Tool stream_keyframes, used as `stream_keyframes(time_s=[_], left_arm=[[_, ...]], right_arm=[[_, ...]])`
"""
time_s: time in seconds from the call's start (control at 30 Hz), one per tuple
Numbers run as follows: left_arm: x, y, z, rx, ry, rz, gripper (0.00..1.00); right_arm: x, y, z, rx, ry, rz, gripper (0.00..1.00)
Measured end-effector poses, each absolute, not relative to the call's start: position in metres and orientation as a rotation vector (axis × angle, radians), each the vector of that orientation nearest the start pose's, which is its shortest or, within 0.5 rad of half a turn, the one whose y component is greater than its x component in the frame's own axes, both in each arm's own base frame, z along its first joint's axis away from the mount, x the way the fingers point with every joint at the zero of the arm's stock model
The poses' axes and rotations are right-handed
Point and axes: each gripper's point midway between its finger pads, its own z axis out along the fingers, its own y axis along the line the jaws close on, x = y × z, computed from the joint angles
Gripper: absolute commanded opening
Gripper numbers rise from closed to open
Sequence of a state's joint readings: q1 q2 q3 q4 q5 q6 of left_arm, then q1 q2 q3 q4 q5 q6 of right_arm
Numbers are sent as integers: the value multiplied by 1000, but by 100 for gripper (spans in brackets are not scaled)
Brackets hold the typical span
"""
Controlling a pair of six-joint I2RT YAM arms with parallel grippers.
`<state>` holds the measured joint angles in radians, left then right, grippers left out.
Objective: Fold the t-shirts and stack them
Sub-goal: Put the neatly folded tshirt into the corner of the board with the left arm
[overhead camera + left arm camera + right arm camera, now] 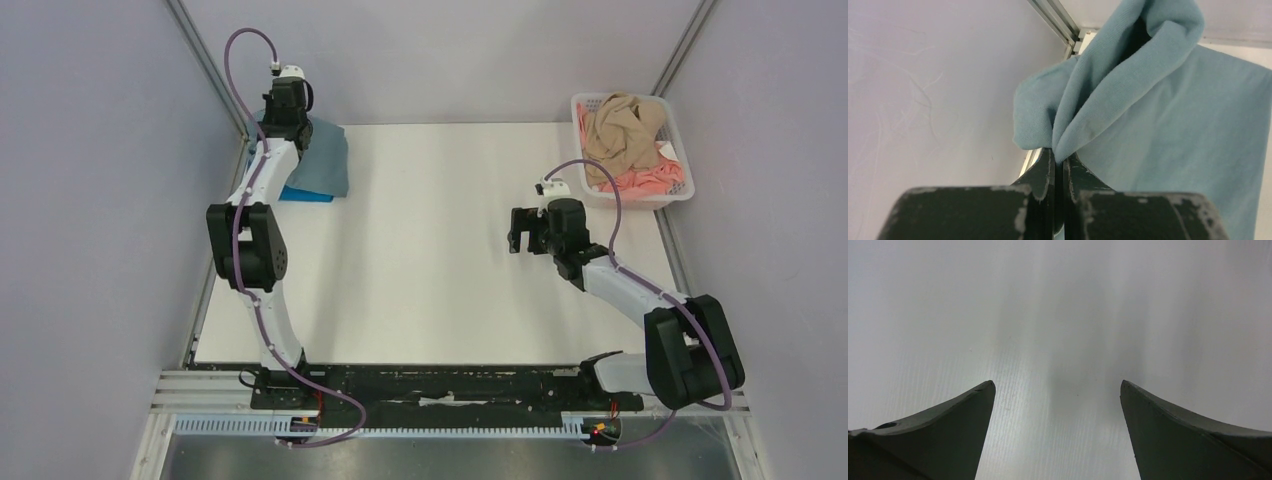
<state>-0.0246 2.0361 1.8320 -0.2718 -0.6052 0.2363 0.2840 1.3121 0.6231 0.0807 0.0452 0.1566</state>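
A folded grey-blue t-shirt (pixel 325 160) lies at the table's far left corner on top of a bright blue t-shirt (pixel 300 195), of which only an edge shows. My left gripper (pixel 282 122) is over the grey-blue shirt's far left corner. In the left wrist view my left gripper (pixel 1062 156) is shut on a pinched fold of the grey-blue t-shirt (pixel 1168 120), lifting that corner. My right gripper (pixel 520 232) is open and empty above bare table; the right wrist view shows its gap (pixel 1058 385) with only white table behind. A tan t-shirt (pixel 620 125) and a pink t-shirt (pixel 650 180) lie crumpled in the basket.
A white plastic basket (pixel 672 195) stands at the table's far right corner. Grey walls close in on the left, right and back. A metal frame post (pixel 1058 20) runs down the far left corner.
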Motion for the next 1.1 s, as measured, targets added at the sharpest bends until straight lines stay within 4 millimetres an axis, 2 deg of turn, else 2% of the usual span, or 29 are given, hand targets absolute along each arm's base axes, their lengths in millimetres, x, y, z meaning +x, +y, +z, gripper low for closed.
stream_keyframes(time_s=[0.13,0.4,0.43,0.47,0.57,0.67,0.9,1.1], left_arm=[[563,97,233,-150,1956,759,2],[567,105,237,-175,1889,777,2],[567,107,239,-184,1880,792,5],[566,109,242,-193,1873,811,14],[561,115,247,-213,1861,863,55],[557,120,254,-238,1861,896,76],[554,123,273,-265,1859,917,78],[554,115,279,-297,1884,837,80]], right_arm=[[349,102,82,-107,2189,210,98],[350,102,81,-96,2190,216,98],[350,102,81,-96,2191,215,98],[350,102,81,-95,2192,215,98],[350,102,81,-91,2193,218,98],[350,103,81,-88,2193,220,98],[349,104,81,-92,2194,228,98],[348,106,84,-96,2189,246,98]])
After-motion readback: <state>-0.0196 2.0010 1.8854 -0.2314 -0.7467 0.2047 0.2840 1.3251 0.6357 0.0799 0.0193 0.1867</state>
